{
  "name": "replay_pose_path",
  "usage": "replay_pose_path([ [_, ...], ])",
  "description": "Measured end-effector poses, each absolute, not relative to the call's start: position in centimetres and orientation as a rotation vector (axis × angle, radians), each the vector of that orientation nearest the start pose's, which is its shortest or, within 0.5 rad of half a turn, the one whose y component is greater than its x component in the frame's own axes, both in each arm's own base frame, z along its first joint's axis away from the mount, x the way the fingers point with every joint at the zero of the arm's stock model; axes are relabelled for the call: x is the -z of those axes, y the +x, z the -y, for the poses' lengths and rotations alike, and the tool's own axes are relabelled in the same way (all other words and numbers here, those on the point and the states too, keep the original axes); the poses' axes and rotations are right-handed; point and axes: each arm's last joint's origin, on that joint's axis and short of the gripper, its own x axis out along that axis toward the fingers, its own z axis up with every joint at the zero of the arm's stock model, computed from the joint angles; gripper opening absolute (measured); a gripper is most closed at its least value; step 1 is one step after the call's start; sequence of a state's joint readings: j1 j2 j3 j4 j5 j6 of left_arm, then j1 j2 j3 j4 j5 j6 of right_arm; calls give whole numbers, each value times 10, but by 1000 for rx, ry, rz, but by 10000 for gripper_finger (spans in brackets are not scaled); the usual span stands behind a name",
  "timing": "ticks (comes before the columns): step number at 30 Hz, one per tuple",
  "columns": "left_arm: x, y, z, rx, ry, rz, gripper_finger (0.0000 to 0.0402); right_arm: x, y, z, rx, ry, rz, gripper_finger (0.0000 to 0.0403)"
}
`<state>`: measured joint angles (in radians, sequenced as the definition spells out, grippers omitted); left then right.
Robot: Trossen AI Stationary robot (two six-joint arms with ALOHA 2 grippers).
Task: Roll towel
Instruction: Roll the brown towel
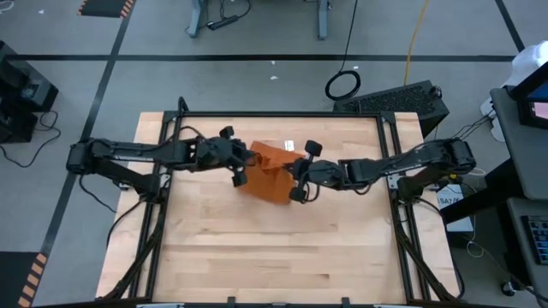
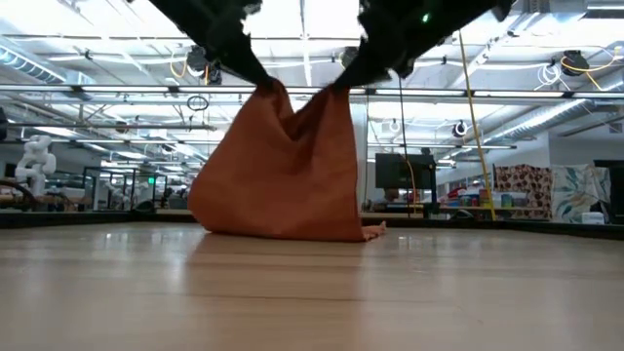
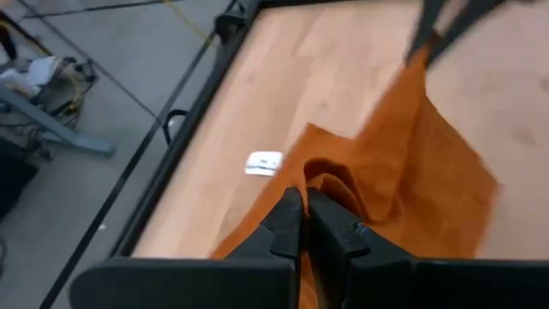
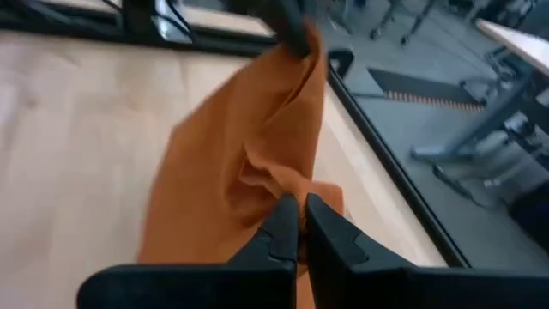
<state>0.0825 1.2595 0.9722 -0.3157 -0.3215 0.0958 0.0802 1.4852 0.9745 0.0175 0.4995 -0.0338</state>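
Towel (image 1: 267,174) lifted over the far middle of the desk (image 1: 274,257), strung between both claws. Left claw (image 1: 250,159) clamped on the upper left corner of the cloth, right claw (image 1: 295,171) clamped on the upper right corner, fingers of each pressed narrow with rust fabric pinched between them. Seen level from the near edge: cloth (image 2: 283,166) hanging as a sagging pouch from the two raised corners, dipped in a fold between them, lower hem resting on the wood, a small bit of hem trailing out to the right along the surface. From the left wrist: dark fingers (image 3: 287,225) closed on a bunched corner, the rest of the towel (image 3: 412,163) running away to the other claw, a small white tag (image 3: 263,162) lying flat on the wood just beside the cloth, toward the far rail. From the right wrist: fingers (image 4: 283,225) closed on a crumpled corner, cloth (image 4: 240,146) rising to the left claw's grip near the black frame. Wide bare wood on the near half of the desk, narrower strips left and right of the towel, far rail (image 1: 282,114) close behind the claws.
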Motion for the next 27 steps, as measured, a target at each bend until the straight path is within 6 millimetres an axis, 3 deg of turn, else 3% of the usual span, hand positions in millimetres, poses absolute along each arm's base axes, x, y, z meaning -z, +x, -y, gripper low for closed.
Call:
replay_pose_path([
  [13, -256, 289, -78, -396, 184, -713, 15, -236, 316, 19, 526, -142, -663, 2],
  [27, -224, 307, -108, -443, 208, -769, 15, -209, 321, 28, 598, -131, -775, 2],
])
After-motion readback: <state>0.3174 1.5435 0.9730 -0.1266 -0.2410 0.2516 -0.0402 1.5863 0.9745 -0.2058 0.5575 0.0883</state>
